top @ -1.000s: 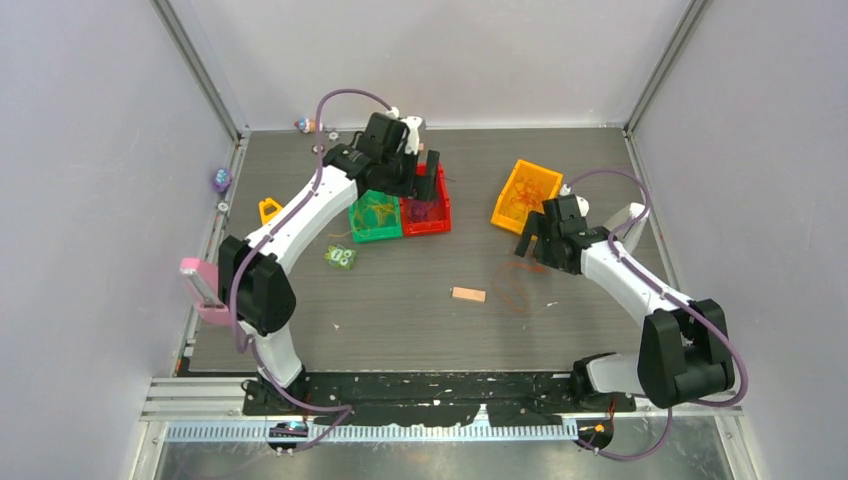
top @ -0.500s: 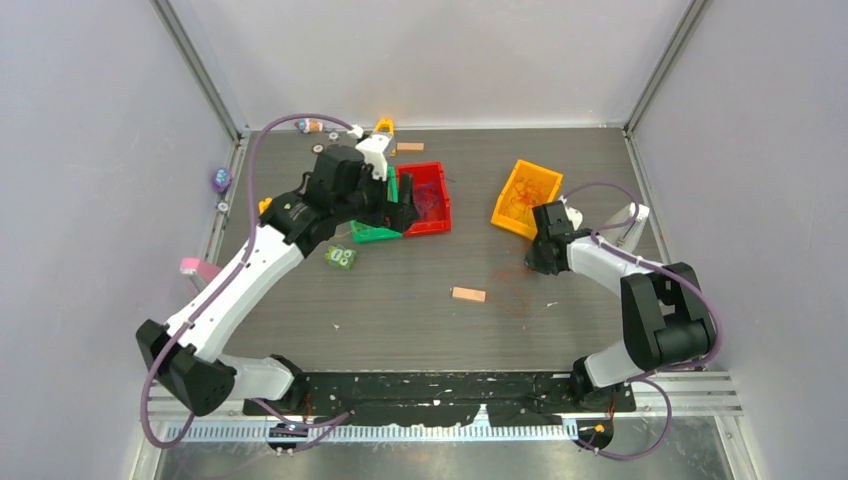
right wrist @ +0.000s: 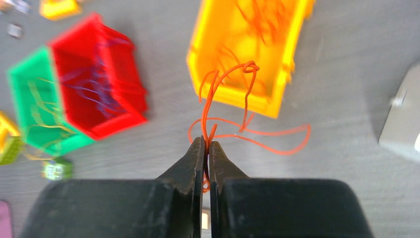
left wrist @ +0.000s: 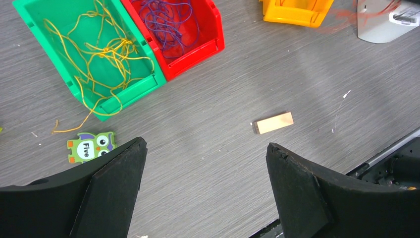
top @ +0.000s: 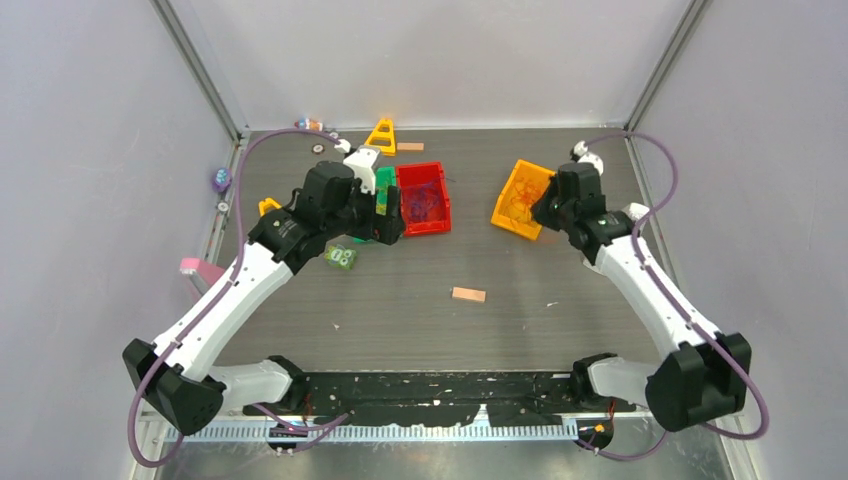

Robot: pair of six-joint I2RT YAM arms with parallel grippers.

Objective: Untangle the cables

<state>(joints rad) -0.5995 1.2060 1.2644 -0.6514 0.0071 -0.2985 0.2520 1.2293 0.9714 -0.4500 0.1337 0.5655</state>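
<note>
Table (top: 400, 310): green bin (left wrist: 131, 91), red bin (left wrist: 193, 52), yellow bin (left wrist: 294, 14), wood block (left wrist: 273, 122).

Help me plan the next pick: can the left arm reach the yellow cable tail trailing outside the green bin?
Probably yes. The left gripper is open and empty near the green bin; the yellow cable tail lies uncovered, with only the owl card close beside it.

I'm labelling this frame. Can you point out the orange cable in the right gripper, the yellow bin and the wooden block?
orange cable (right wrist: 250, 65): right wrist view, the small loop at its far end.
yellow bin (right wrist: 230, 91): right wrist view, its near wall.
wooden block (left wrist: 273, 122): left wrist view, middle of its top face.
</note>
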